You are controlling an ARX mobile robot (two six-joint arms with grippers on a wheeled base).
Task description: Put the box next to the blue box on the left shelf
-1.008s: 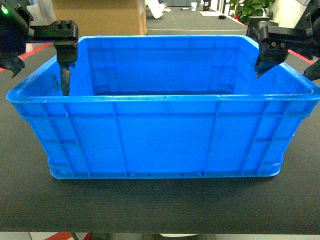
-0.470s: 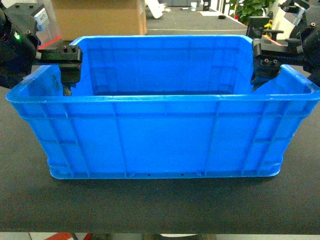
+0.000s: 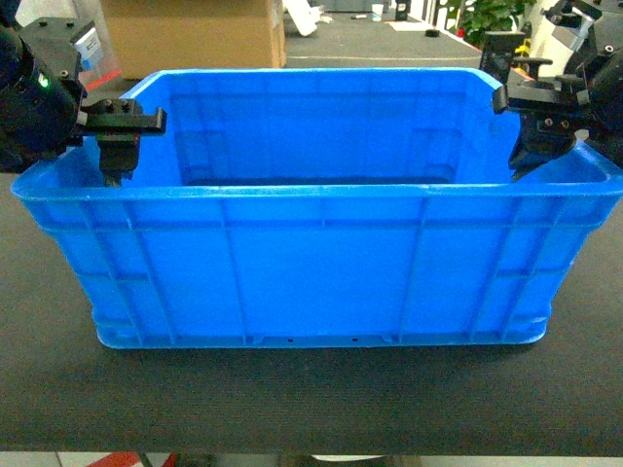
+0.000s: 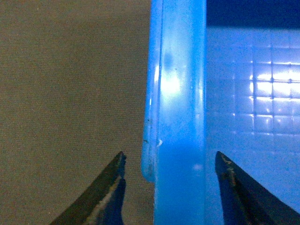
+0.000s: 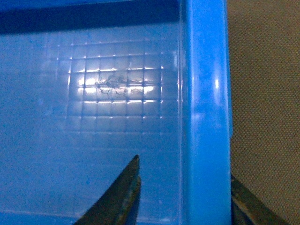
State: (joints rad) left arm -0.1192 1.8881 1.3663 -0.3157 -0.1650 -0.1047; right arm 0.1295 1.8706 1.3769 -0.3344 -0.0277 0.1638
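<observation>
Two grippers, head view: both have shifted outward and lower over the last second; the left gripper (image 3: 115, 173) now sits on the left rim of the box (image 3: 321, 263) instead of reaching down inside it, and the right gripper (image 3: 537, 156) has moved from inside the right wall to straddle the right rim.
Meaning for the task: the robot appears to be lining up a two-sided grasp on the rims before any lift; the box is not yet raised, and no shelf or second blue box is in sight.
Box position, head view: it stands flat in the middle of the worktop (image 3: 292, 409), long wall toward the worktop's near edge.
Left wrist view: the fingers (image 4: 105, 187) are spread apart, one outside over the worktop (image 4: 70, 93), the other over the box floor, with the rim of the box (image 4: 180, 117) between them, untouched as far as the view shows.
Right wrist view: the fingers (image 5: 124, 194) are likewise open astride the rim of the box (image 5: 206, 117), one inside, one outside; no clamping yet.
Surface: dark, finely woven matting, flat and bare around the box.
Room, head view: a cardboard carton (image 3: 195, 34) stands behind the far left corner, another dark table beyond, and a green plant (image 3: 482, 15) at the far right.
</observation>
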